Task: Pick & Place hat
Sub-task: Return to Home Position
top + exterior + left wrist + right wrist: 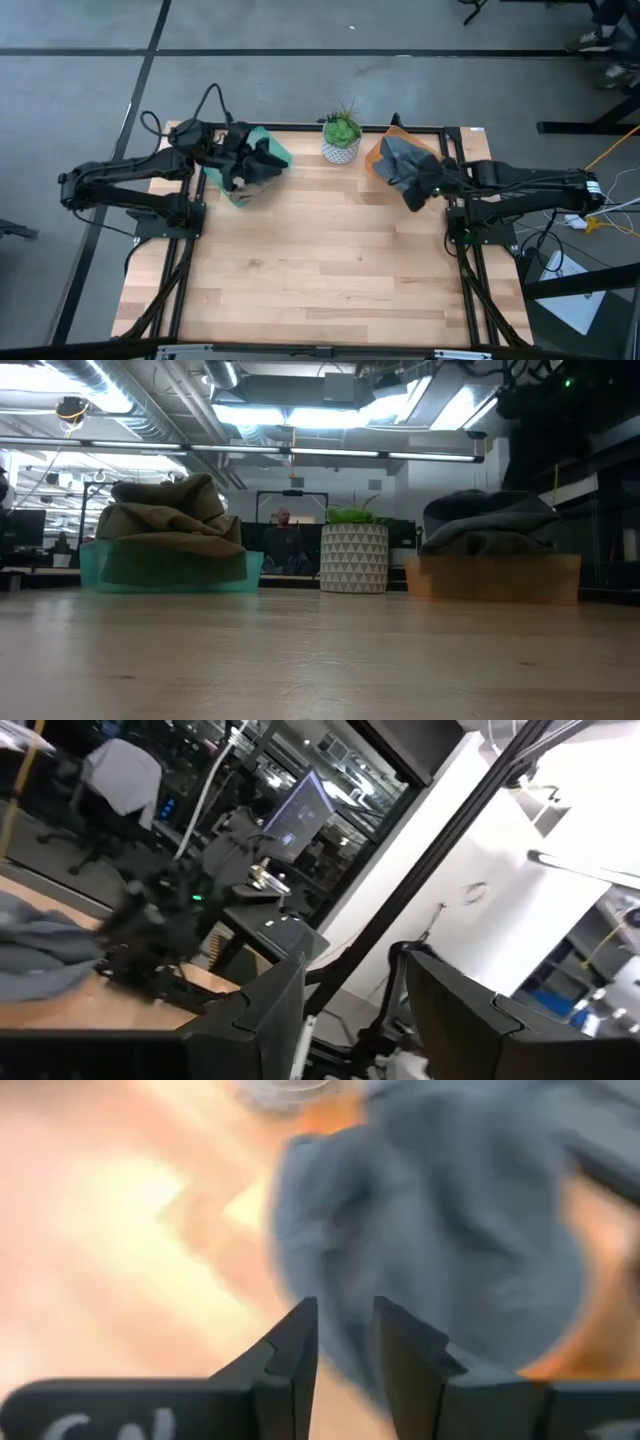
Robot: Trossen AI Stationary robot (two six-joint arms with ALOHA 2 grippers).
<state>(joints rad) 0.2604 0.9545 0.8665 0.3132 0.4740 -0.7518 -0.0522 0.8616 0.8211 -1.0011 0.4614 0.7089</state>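
Pale wooden tabletop nearest me, left gripper above green bin of brown fabric caps at ten o'clock, right gripper by orange bin at two, both with fingers parted.

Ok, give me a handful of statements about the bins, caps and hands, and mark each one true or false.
1. Brown caps fill the green bin. True.
2. The potted plant stands between the two bins. True.
3. The orange bin is empty. False: blue-grey caps are piled in it.
4. The left hand grips a cap. False: its fingers are apart, with nothing between them.
5. The right hand is by the orange bin, holding nothing. True.
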